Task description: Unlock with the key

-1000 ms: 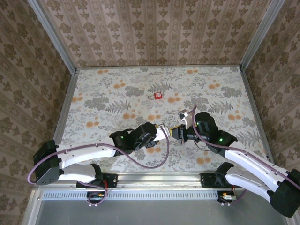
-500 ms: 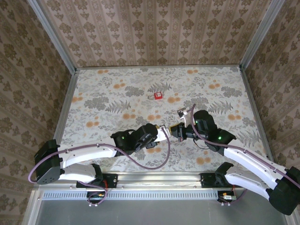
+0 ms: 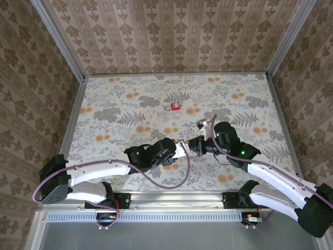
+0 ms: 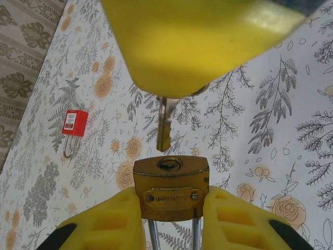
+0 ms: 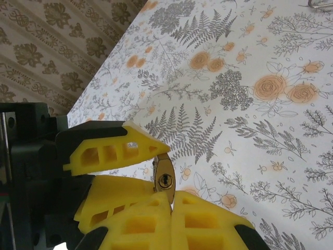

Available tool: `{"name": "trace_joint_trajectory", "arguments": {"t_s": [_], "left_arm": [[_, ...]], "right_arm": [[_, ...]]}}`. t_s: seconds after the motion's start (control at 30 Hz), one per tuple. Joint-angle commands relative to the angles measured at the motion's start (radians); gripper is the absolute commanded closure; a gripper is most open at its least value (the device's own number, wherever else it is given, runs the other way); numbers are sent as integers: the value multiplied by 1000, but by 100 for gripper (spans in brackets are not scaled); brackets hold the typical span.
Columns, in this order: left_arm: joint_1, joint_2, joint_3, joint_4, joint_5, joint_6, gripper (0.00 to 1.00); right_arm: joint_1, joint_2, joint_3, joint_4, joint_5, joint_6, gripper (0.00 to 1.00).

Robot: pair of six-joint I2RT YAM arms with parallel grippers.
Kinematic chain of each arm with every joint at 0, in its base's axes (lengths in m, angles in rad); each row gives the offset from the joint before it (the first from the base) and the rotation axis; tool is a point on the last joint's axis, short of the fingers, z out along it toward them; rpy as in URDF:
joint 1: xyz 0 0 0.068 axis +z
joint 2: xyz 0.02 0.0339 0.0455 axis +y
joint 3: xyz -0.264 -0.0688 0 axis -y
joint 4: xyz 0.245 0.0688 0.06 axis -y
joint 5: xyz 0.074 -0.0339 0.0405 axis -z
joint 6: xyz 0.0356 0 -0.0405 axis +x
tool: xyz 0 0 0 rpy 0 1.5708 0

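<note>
At frame centre, left end effector (image 4: 171, 211) grips the padlock (image 4: 171, 188); right end effector (image 3: 196, 146), pinching the key (image 4: 164, 125), should align tip with keyway (image 4: 170, 164), then push.

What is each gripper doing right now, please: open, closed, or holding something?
Left gripper: closed on the brass padlock.
Right gripper: closed on the key, its tip just short of the keyhole.

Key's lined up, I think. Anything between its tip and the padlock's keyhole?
Nothing visible. In the left wrist view the key, held in the right gripper, points at the keyhole of the brass padlock clamped in the left gripper, with an open gap between them.
</note>
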Motion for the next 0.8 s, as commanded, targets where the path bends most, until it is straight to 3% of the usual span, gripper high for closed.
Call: {"name": "trace_joint_trajectory", "arguments": {"t_s": [0.0,0.77], "left_arm": [[-11,3,40,6,-18,18,75],[-15,3,42,5,-42,28,76]], "right_arm": [[8,9,4,38,-13,20,100],[9,26,-15,42,-16,31,100]]}}
